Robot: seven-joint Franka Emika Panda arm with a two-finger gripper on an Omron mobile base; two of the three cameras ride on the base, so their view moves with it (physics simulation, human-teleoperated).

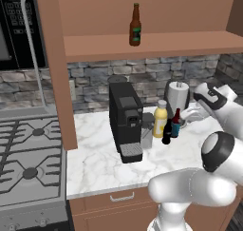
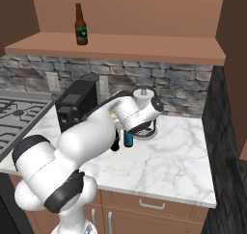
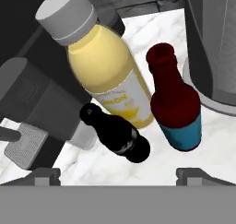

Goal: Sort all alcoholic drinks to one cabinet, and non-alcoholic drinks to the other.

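A brown green-labelled bottle stands upright on the shelf of the open wall cabinet. On the marble counter, close together, stand a yellow bottle with a whitish cap, a blue bottle with a dark red neck, and a small black cola bottle. My gripper hovers open just right of and above this cluster, with nothing between its fingers.
A black coffee machine stands left of the bottles, and a paper towel roll stands behind them. The cabinet's open door hangs over the counter's left end, beside the stove.
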